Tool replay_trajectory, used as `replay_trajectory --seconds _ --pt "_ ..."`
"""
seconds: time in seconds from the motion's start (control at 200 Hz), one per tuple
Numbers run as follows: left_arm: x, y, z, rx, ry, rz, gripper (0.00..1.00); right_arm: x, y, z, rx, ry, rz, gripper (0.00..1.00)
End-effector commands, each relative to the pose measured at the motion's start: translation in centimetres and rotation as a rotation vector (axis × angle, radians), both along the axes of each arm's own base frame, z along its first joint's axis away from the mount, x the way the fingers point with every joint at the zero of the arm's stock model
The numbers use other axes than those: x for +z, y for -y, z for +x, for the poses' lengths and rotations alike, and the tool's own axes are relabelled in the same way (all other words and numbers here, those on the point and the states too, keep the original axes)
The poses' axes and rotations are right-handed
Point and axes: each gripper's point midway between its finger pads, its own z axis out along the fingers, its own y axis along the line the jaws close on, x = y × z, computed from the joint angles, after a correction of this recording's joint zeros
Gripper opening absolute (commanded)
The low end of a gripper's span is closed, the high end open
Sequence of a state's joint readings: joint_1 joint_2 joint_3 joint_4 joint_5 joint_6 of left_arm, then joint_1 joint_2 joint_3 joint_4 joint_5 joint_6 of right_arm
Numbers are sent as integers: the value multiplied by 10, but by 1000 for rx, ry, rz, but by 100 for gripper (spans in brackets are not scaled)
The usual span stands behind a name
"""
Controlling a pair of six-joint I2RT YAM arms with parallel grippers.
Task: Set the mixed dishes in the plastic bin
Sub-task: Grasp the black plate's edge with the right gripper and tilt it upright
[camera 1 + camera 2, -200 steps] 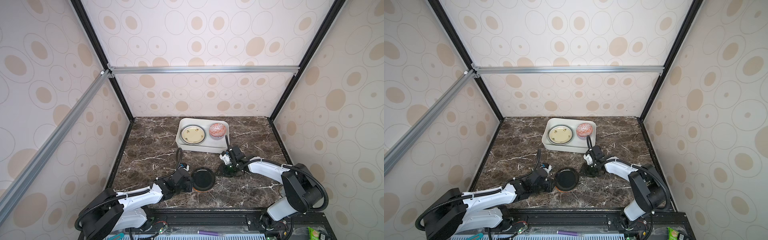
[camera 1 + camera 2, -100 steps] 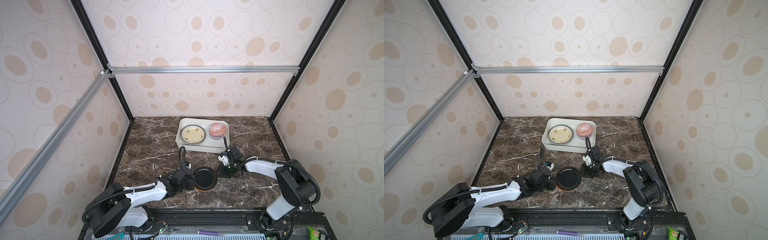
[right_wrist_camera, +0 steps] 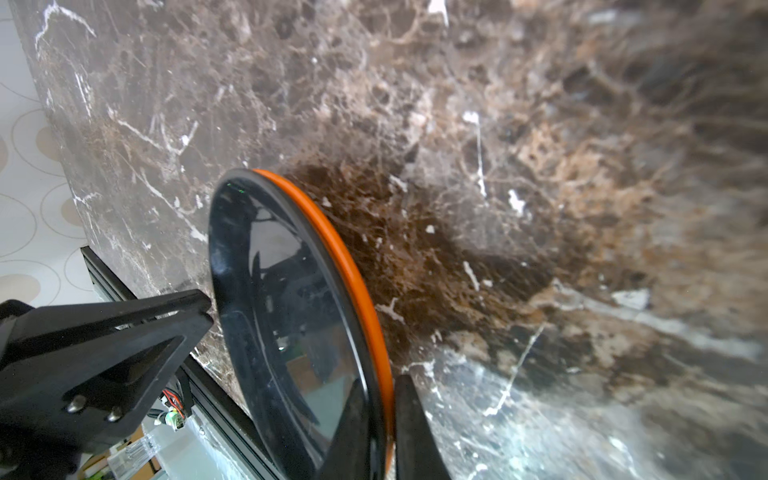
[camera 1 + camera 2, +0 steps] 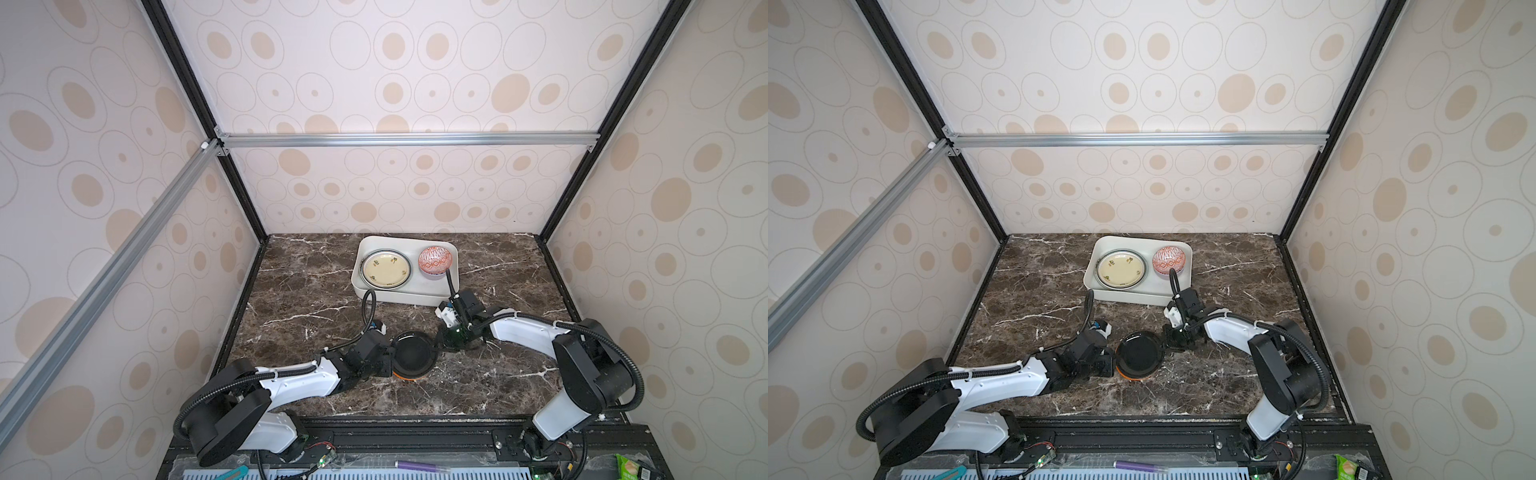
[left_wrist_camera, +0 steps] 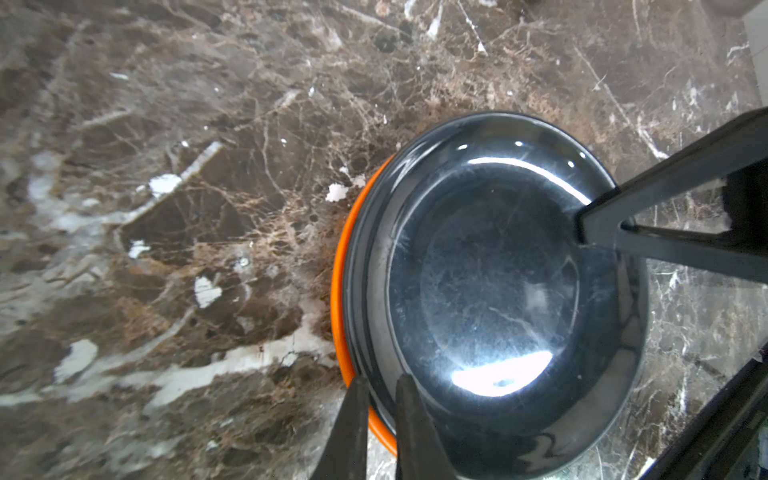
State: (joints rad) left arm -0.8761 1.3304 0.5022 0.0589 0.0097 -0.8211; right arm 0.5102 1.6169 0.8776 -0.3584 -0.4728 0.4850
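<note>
Left fingers (image 5: 349, 428) and right fingers (image 3: 409, 432) each stand nearly closed, pinching opposite rims of the black plate (image 5: 498, 282) (round, face up, no long axis), stacked on the orange plate (image 5: 338, 266) between them on the worktop (image 5: 166, 208).

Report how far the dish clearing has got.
Done: the cream floral plate and the red-white bowl sit inside the plastic bin.
In hand: the black plate lies stacked on the orange plate in front of the bin. The left gripper and the right gripper pinch opposite rims, apparently clamping both plates.
Left: carry that stack into the bin. No other loose dishes are visible.
</note>
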Motion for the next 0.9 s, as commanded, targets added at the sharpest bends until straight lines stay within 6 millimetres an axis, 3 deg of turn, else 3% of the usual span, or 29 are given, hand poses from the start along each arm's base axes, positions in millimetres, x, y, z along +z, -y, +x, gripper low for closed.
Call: replay_trajectory --seconds 0.0,0.895 --pt "19 2 7 6 53 -4 15 4 9 0 -1 15 -61 11" --pt "13 1 5 -2 55 -4 14 -6 21 -3 -8 -14 -110 18"
